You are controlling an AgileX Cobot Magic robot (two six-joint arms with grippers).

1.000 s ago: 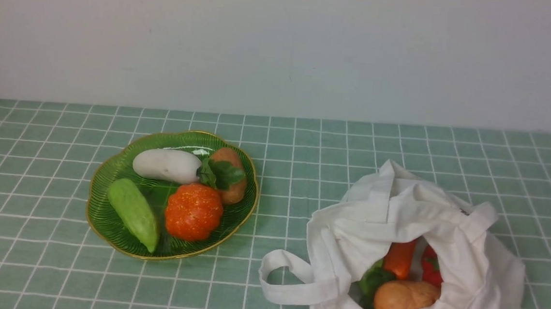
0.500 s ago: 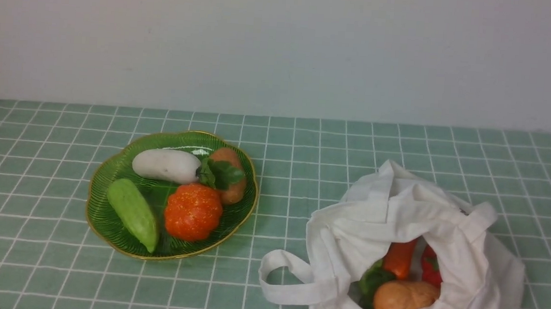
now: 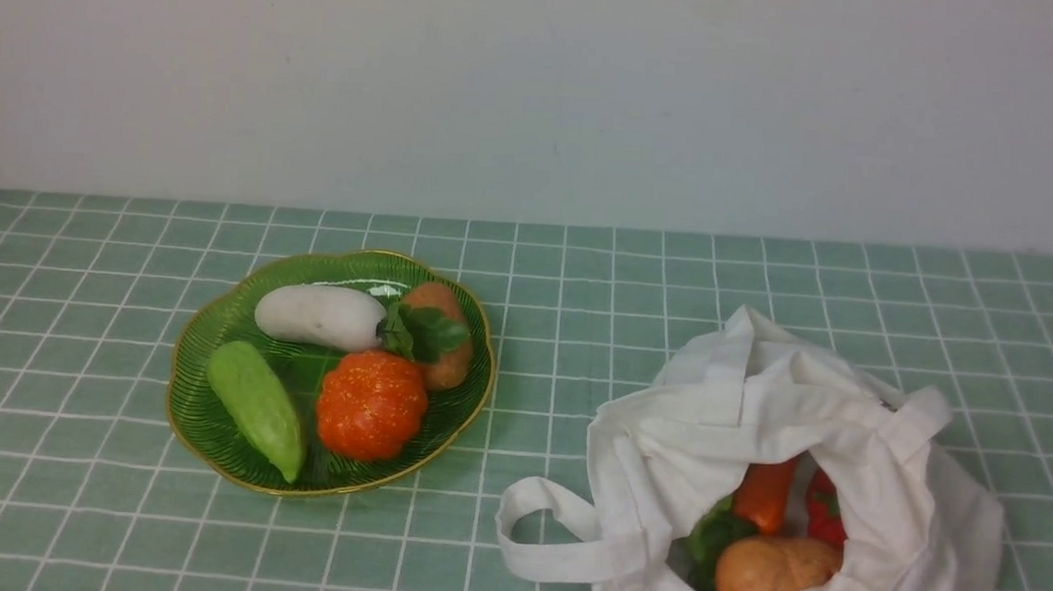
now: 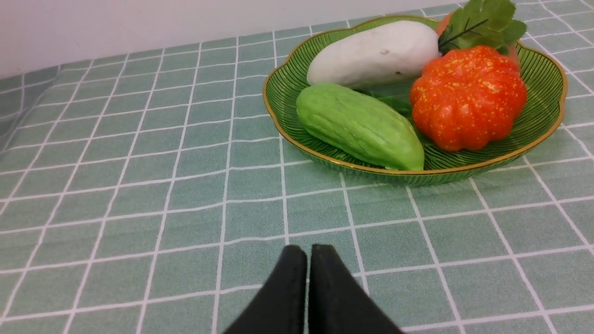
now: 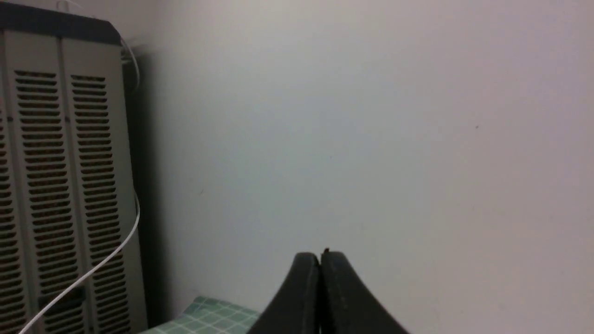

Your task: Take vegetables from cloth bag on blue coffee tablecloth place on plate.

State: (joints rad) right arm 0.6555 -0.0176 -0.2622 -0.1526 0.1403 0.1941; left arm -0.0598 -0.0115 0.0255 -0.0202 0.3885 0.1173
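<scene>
Broadly, the teal-green tablecloth (image 3: 566, 261) with its white grid lay beneath everything, a pale wall (image 3: 541, 93) behind it. The white cloth bag (image 3: 676, 408) slumped on the right, mouth open, one strap looped toward the plate. Well apart from it on the left sat the green plate (image 3: 186, 429), gold-rimmed. The white radish (image 3: 317, 315) lay on the plate's far side, its leaves over the brown potato (image 3: 447, 373). Nearer were the pale green gourd (image 3: 255, 406) and the orange-red pumpkin (image 3: 372, 405). Inside the bag were a tan lumpy vegetable (image 3: 766, 577), an orange one (image 3: 764, 498), a dark green one (image 3: 715, 540) and a red one (image 3: 825, 511). Both the left gripper (image 4: 308, 253) and the right gripper (image 5: 320, 260) had their tips together, holding nothing.
</scene>
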